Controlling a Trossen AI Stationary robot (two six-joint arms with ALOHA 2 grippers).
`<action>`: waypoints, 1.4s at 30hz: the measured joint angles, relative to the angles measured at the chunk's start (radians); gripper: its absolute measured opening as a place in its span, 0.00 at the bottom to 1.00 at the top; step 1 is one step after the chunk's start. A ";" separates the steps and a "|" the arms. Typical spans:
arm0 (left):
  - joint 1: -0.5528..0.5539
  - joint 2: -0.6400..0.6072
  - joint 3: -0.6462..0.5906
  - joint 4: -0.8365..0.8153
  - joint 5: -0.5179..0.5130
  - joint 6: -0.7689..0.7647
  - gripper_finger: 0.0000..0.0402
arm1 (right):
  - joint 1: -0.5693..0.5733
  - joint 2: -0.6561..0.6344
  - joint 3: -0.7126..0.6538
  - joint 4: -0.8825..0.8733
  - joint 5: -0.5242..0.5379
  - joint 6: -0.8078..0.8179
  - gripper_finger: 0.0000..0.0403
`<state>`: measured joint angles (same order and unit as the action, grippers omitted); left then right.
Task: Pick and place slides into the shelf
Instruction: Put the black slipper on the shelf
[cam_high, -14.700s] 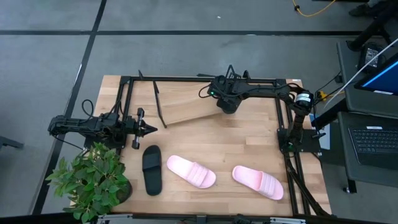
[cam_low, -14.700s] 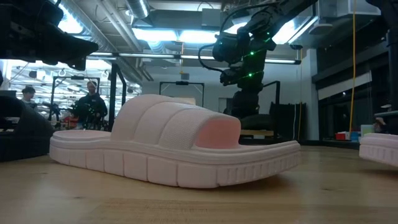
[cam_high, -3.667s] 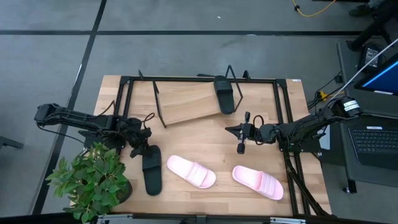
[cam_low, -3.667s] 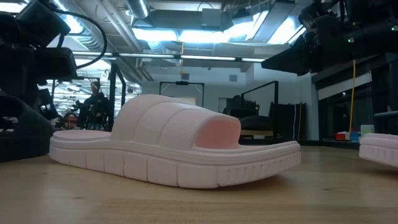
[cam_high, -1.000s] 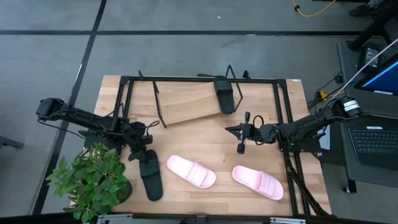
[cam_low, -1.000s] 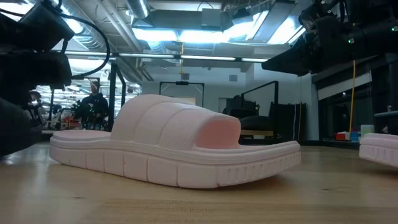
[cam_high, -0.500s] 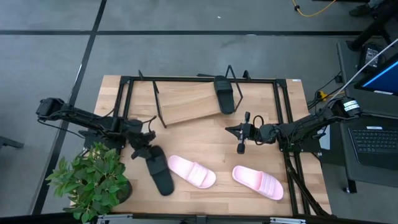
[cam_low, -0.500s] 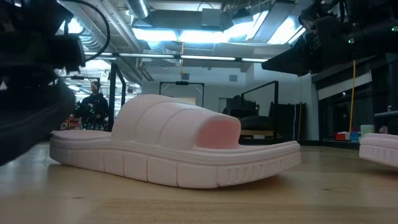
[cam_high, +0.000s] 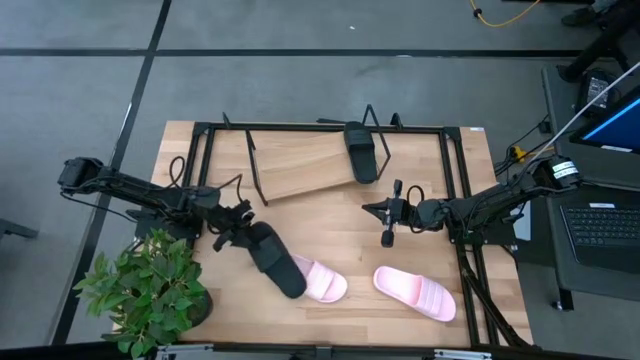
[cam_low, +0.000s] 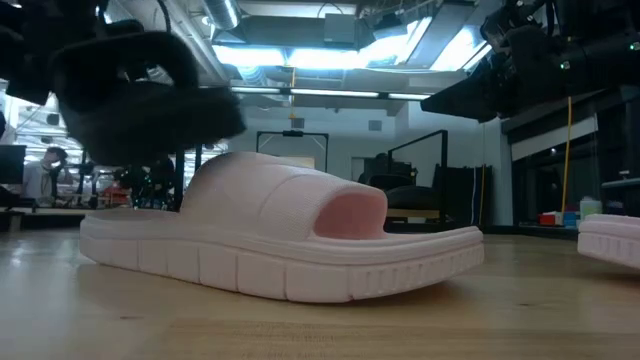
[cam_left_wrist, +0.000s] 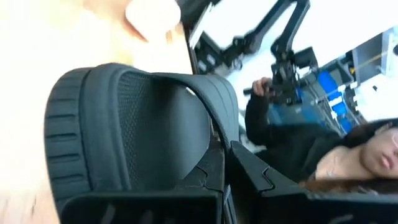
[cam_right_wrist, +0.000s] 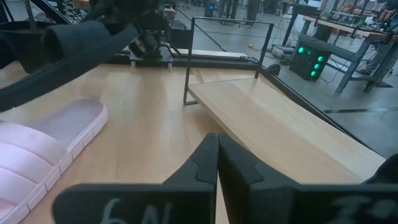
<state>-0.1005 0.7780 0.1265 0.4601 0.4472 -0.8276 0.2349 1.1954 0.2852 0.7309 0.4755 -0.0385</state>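
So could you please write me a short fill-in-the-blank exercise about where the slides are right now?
1. The left end effector holds a ____ slide above the table.
2. The number of slides already on the shelf is ____.
3. Both slides lying flat on the table are ____.

Missing words: black; one; pink

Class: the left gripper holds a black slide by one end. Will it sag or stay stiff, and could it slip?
The black slide sticks out nearly straight from the left gripper, so probably fairly stiff and light. Held at one end only, it could pivot or slip.
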 joint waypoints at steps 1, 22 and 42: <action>0.000 0.000 0.000 0.011 -0.020 0.000 0.00 | 0.000 0.000 0.000 0.006 0.000 -0.009 0.03; 0.068 0.122 0.306 -0.226 -0.395 0.289 0.00 | 0.007 0.001 0.040 0.116 -0.025 -0.251 0.03; 0.203 0.227 0.451 -0.248 -0.357 0.258 0.00 | 0.050 0.095 0.516 -0.565 0.118 -0.630 0.02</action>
<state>0.1027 1.0054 0.5776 0.2116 0.0902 -0.5700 0.2852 1.2904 0.8007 0.1662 0.5937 -0.6688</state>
